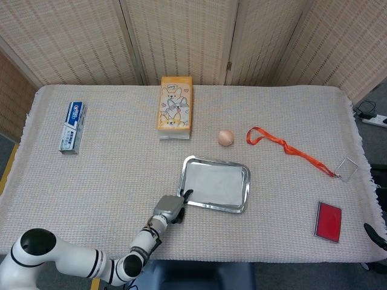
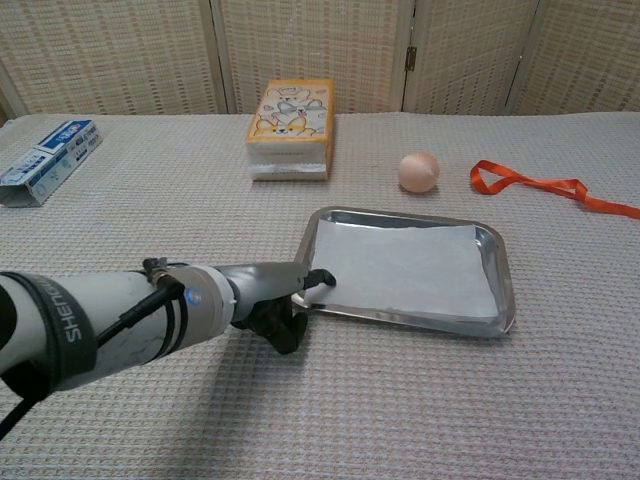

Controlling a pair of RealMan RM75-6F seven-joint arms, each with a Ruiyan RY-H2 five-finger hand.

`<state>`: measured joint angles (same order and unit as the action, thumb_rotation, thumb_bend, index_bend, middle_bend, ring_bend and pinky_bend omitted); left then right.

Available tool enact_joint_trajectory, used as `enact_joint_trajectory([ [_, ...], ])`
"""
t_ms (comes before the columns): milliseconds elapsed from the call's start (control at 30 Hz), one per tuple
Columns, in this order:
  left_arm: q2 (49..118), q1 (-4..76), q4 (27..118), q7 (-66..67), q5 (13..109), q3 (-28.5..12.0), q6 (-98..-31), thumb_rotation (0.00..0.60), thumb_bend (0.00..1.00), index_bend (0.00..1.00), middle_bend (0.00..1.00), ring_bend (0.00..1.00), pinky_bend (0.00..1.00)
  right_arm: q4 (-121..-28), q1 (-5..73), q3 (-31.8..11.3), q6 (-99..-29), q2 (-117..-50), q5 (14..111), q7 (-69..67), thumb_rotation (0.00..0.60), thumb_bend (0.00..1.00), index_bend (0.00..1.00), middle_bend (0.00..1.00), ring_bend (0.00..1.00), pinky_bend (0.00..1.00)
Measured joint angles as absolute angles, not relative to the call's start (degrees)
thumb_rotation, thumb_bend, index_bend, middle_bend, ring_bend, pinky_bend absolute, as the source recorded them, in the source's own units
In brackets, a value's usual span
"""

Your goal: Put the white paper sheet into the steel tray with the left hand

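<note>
The white paper sheet (image 1: 213, 184) (image 2: 405, 270) lies flat inside the steel tray (image 1: 247, 188) (image 2: 506, 290) near the table's front middle. My left hand (image 1: 169, 208) (image 2: 275, 300) is at the tray's near-left corner. One dark fingertip reaches over the rim onto the sheet's corner and presses on it; the other fingers are curled under, outside the tray. Of my right hand only a dark sliver (image 1: 372, 233) shows at the right edge of the head view.
A tissue pack (image 1: 175, 107) (image 2: 290, 125) lies behind the tray, an egg (image 1: 225, 138) (image 2: 419, 171) and an orange ribbon (image 1: 284, 146) (image 2: 540, 185) to its right. A toothpaste box (image 1: 72, 127) (image 2: 48, 160) is far left, a red card (image 1: 329, 222) front right.
</note>
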<state>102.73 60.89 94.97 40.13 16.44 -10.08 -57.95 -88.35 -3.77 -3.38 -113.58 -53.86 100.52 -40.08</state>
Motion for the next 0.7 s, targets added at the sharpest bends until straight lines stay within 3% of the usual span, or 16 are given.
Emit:
enact_joint_trajectory([
  [700, 103.8, 61.2, 93.0, 39.5, 17.8, -10.1, -57.7, 0.600, 0.82, 0.00, 1.00, 1.00, 1.00, -88.4, -3.8, -3.4, -113.7, -53.9, 100.7, -40.0, 0.600, 0.31, 0.00, 0.00, 0.00, 0.00],
])
